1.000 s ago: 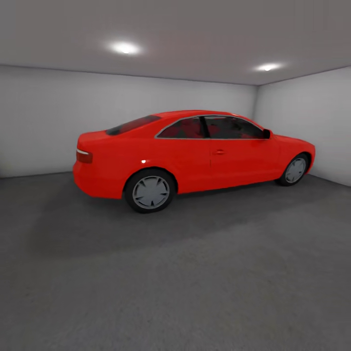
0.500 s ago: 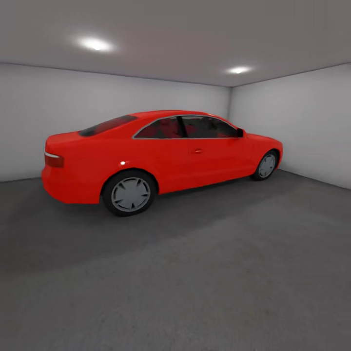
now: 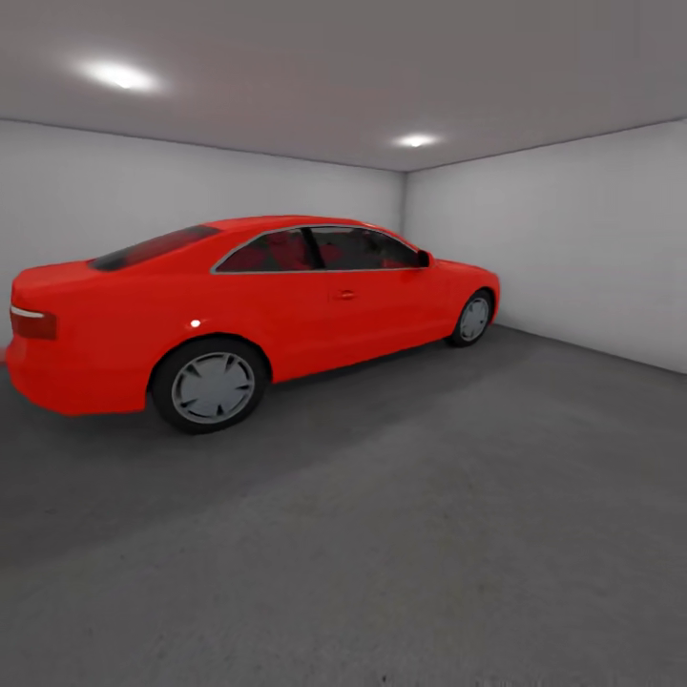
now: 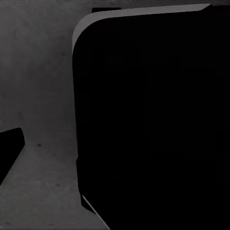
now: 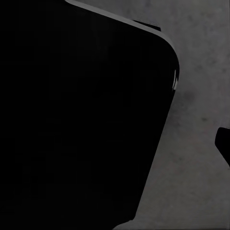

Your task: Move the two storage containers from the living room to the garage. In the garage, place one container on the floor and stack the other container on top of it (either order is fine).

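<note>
Garage floor (image 3: 429,534) bare grey, red car (image 3: 239,305) tail cut off, gripper states untellable

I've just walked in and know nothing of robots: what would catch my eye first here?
A bright red car stands at the left of the head view, parked by the pale back wall. Dark grey concrete floor spreads before it, and two ceiling lights glow overhead.

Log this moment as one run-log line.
place: garage | head view: red car parked on grey concrete floor | wrist views: dark robot body over floor | containers: unseen | grippers: unseen
</note>
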### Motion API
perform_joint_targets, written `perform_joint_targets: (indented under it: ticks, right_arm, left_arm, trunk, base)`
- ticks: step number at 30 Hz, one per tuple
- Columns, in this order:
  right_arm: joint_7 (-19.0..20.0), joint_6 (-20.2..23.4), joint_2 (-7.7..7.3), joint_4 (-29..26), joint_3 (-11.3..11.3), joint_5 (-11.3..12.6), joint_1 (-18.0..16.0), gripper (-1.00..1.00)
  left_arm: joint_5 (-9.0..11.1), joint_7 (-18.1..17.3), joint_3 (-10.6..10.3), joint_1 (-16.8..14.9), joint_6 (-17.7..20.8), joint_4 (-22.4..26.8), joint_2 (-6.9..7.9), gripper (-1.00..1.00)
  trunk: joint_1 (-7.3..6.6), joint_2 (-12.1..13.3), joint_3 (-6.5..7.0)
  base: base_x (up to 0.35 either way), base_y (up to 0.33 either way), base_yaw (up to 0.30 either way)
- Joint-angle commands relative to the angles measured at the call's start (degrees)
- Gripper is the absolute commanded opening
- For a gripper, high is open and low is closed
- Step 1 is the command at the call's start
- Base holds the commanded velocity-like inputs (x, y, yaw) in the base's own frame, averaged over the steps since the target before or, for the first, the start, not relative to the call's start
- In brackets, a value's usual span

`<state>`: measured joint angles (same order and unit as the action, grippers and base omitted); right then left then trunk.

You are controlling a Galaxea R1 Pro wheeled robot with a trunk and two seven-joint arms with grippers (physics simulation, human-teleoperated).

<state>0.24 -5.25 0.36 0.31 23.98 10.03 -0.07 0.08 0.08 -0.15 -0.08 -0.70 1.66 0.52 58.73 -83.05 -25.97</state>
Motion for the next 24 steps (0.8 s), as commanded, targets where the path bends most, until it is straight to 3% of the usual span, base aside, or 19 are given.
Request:
perform_joint_targets:
  ticks: [1, 24]
  right_arm:
    - [0.02, -0.21, 0.02, 0.04, 0.49, 0.6, -0.01, 1.0]
    - [0.02, -0.29, -0.09, 0.04, 0.54, 0.6, -0.01, 1.0]
  left_arm:
    - [0.01, 0.01, -0.02, -0.01, -0.08, 0.01, 0.01, 1.0]
    - [0.01, 0.01, -0.02, -0.01, -0.08, 0.01, 0.01, 1.0]
  trunk:
    - [0.0, -0.02, -0.04]
    - [0.0, -0.02, -0.04]
  base:
    - [0.0, 0.0, -0.285]
    - [0.0, 0.0, -0.285]
